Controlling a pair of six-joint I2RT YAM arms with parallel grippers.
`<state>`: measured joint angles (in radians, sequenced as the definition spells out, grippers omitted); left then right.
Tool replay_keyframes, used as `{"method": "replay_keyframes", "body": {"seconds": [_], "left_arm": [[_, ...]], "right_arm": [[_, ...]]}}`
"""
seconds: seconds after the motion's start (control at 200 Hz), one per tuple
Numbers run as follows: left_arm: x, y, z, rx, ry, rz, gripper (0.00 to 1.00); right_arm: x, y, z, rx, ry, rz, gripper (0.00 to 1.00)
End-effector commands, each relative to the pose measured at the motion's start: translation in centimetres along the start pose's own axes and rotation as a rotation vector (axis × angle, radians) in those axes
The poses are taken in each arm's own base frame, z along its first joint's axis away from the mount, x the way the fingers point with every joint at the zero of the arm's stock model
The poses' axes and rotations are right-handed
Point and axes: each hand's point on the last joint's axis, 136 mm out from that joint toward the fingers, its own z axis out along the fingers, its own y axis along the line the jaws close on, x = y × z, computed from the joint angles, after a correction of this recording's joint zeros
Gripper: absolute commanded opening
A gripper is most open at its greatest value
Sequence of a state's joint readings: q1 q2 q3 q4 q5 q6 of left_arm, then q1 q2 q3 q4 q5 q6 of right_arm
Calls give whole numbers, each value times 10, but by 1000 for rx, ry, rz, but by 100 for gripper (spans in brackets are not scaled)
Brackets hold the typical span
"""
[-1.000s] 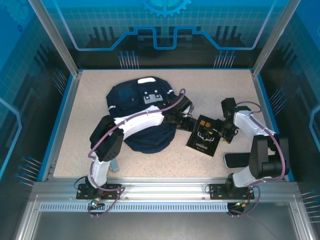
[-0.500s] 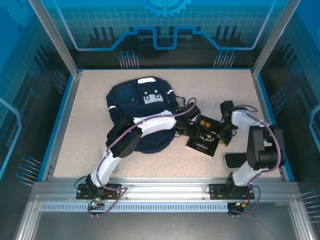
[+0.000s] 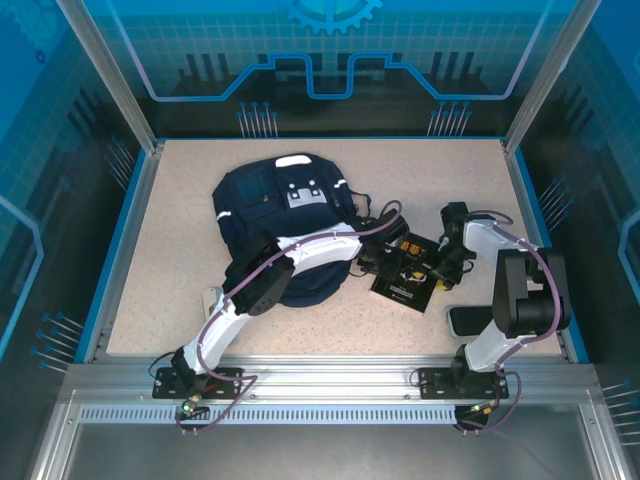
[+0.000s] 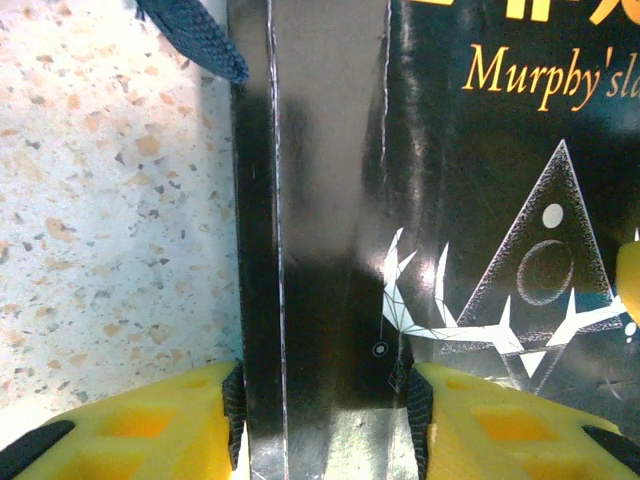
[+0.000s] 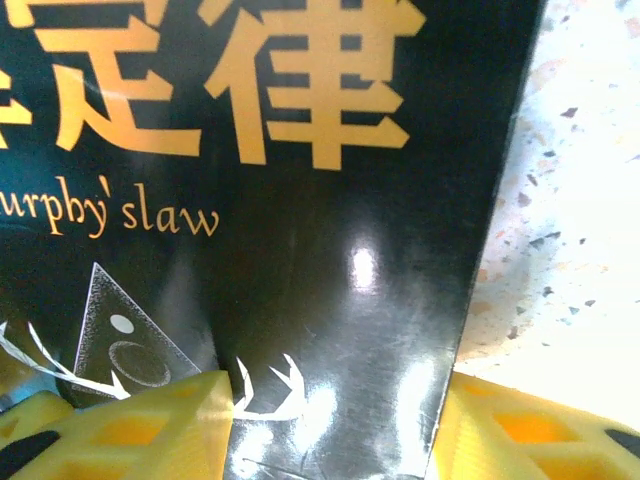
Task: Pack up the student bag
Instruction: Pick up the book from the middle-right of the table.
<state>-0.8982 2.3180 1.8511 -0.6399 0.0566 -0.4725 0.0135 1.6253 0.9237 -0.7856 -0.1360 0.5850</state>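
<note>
Pushes left gripper (image 4: 325, 405) and right gripper (image 5: 335, 415) tighter onto glossy black yellow-lettered book (image 3: 406, 288); pinching yet? Can't tell. Navy fabric backpack (image 3: 262, 200) next.

Left arm (image 3: 310, 248) up from the aluminium rail (image 3: 320, 385): white shells, black joints, a purple cable (image 3: 222, 312) looping alongside. Right arm (image 3: 490, 240), further along that rail, same white-and-black build. Close in, the left gripper (image 4: 325, 400) shows yellow latticed fingers (image 4: 150, 430) with black ribbed pads (image 4: 232, 400).
</note>
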Motion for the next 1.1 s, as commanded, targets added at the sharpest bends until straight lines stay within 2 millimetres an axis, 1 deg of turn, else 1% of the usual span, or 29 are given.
{"method": "replay_keyframes", "body": {"seconds": [0.0, 0.155, 0.26, 0.375, 0.475, 0.535, 0.63, 0.7, 0.78, 0.845, 0.915, 1.005, 1.05, 1.096], "left_arm": [[38, 23, 29, -99, 135, 17, 46], [43, 26, 33, -107, 151, 15, 43], [45, 28, 34, -112, 157, 16, 41], [45, 27, 34, -110, 157, 21, 40], [44, 27, 34, -108, 156, 24, 39], [41, 25, 30, -102, 149, 28, 39], [35, 20, 21, -89, 126, 37, 39], [24, 14, 6, -63, 96, 45, 43], [8, 8, -21, -23, 54, 43, 52], [-9, 6, -50, 25, 2, 24, 59], [-27, 4, -84, 87, -56, -3, 69], [-46, 11, -126, 158, -134, -48, 79], [-53, 15, -144, 206, -161, -71, 85], [-59, 20, -161, 272, -181, -99, 89]], "right_arm": [[5, 22, -21, -113, 1, -47, 50], [10, 33, -32, -180, -3, -61, 41], [11, 34, -36, -191, -12, -64, 34], [11, 33, -37, -187, -18, -62, 25], [12, 33, -36, -185, -17, -66, 14], [11, 31, -37, -171, -26, -61, 8], [9, 26, -43, -141, -53, -61, 2], [7, 26, -52, -136, -86, -69, 0], [5, 30, -64, -152, -118, -87, 0], [4, 36, -75, -182, -144, -110, 0], [4, 47, -90, -231, -175, -144, 0], [6, 64, -113, -318, -214, -205, 0], [8, 72, -124, -360, -230, -227, 0], [10, 80, -137, -409, -242, -247, 0]]}}
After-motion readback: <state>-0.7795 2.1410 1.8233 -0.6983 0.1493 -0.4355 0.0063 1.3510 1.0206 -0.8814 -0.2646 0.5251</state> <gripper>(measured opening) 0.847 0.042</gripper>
